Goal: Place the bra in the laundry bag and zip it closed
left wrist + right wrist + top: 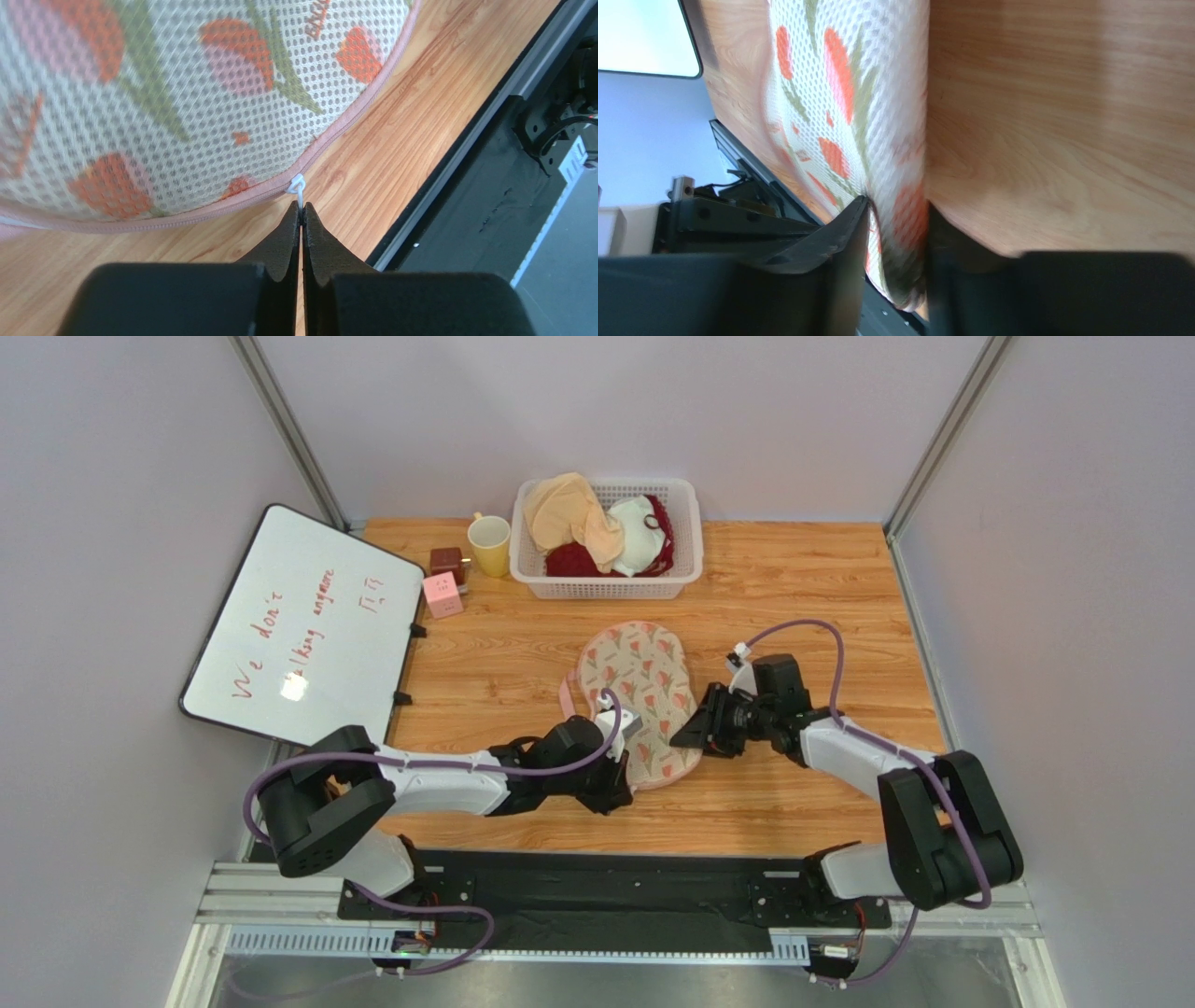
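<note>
The laundry bag [634, 679] lies flat in the middle of the table, cream mesh with pink-red prints and a pink zipper edge [210, 206]. My left gripper [627, 759] is at its near end, shut on the small white zipper pull [298, 185]; the closed fingertips [302, 210] pinch its tab. My right gripper [692, 732] is at the bag's right edge, and the bag's fabric [843, 105] fills the gap between its fingers [898, 224]. The bra is hidden from every view.
At the back a white slatted basket [606, 588] holds a beige bra [575, 511] and a white bra with dark-red trim [643, 532]. A yellow mug [490, 546], two small cubes [442, 594] and a whiteboard [302, 623] stand on the left. The black base rail [491, 175] runs along the table's near edge.
</note>
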You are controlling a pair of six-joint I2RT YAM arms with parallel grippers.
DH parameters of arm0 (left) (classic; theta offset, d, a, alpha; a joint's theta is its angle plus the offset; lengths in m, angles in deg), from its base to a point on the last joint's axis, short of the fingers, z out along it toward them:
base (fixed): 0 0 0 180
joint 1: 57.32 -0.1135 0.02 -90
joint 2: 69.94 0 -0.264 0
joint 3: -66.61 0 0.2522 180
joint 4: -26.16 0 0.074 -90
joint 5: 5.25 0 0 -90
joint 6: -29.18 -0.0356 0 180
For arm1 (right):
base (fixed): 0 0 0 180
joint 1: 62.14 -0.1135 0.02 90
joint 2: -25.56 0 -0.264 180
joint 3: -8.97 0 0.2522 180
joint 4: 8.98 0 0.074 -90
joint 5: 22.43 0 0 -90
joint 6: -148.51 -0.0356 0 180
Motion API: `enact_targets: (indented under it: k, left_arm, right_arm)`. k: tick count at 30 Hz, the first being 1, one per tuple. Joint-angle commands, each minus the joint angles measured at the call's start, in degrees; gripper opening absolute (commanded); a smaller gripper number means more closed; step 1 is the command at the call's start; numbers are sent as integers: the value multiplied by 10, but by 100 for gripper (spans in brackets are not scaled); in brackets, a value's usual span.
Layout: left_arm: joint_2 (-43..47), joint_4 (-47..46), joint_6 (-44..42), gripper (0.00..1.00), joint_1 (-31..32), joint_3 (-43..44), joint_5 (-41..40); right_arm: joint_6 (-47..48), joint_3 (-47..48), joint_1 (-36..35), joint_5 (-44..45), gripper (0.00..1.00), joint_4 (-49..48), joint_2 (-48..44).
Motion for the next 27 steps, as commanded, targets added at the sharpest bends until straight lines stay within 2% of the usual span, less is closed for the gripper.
enact_targets:
  k: [1, 3, 5, 6, 7, 8, 10, 14, 20, 23, 27]
  left_arm:
    - [-8, -53, 46, 0, 8, -7, 12]
    - [-19, -73, 56, 0, 9, -3, 19]
    - [-28, -80, 61, 0, 9, 6, 23]
    - [-31, -84, 62, 0, 9, 8, 25]
    - [-31, -87, 64, 0, 9, 8, 25]
    - [-33, -92, 64, 0, 9, 9, 25]
    - [-38, -102, 65, 0, 9, 11, 29]
    - [-47, -111, 65, 0, 13, 23, 34]
    - [-59, -110, 66, 0, 27, 36, 30]
    - [-59, -110, 67, 0, 37, 38, 28]
    - [-54, -104, 72, 0, 42, 35, 26]
  right_arm:
    - [22, 53, -12, 27, 56, 54, 28]
    - [8, 42, -15, 34, 63, 76, 14]
    - [-18, 21, -21, 60, 81, 89, -30]
    - [-28, 10, -21, 68, 84, 93, -44]
    - [-35, -14, -22, 80, 94, 93, -61]
    - [-47, -26, -22, 83, 95, 94, -74]
    - [-60, -64, -22, 83, 96, 86, -109]
    - [-128, -131, -30, 52, 97, 9, -144]
    - [-194, -162, -115, 106, 96, -36, -204]
    - [-233, -177, -132, 143, 94, -74, -222]
    - [-265, -193, -132, 186, 81, -96, -236]
